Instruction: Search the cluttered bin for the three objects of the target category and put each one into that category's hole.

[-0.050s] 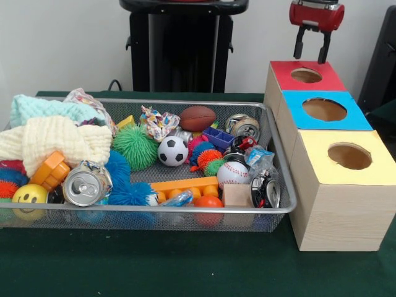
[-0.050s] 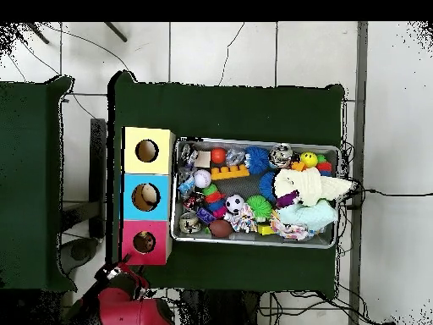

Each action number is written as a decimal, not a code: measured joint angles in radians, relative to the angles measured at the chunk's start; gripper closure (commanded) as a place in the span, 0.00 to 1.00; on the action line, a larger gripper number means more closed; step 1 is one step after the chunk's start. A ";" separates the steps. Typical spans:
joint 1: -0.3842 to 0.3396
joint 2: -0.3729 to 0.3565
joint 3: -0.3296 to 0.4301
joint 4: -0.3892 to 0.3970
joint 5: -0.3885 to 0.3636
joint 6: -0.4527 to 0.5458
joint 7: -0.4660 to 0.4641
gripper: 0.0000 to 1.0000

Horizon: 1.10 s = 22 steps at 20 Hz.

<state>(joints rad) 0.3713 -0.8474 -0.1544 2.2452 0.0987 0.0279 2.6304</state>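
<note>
Front view: gripper (empty, fingers apart) hangs above red box's hole.

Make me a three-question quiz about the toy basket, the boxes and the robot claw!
1. Where is the end effector?
A. above the red box
B. inside the basket
C. above the yellow box

2. How many boxes with holes are there?
A. two
B. three
C. five

3. What is the end effector holding?
A. the soccer ball
B. a can
C. nothing

Answers: 1 A, it hangs over the red box. 2 B, red, blue box and yellow box. 3 C, its fingers are apart and empty; the soccer ball lies in the basket.
</note>
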 measured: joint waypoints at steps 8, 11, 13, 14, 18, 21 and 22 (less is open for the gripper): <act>-0.024 -0.003 0.000 0.000 0.000 0.000 0.000 0.00; -0.029 -0.003 0.000 0.000 0.000 0.000 0.000 0.00; -0.031 -0.003 0.000 0.000 0.000 0.000 0.000 0.00; -0.031 -0.003 0.000 0.000 0.000 0.000 0.000 0.00; -0.032 -0.005 0.000 0.000 0.000 0.001 0.000 0.00; -0.034 -0.008 0.000 0.000 0.000 0.003 0.000 0.00; -0.037 -0.011 0.000 0.000 0.000 0.006 0.000 0.00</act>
<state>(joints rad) 0.3345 -0.8586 -0.1544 2.2454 0.0987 0.0339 2.6304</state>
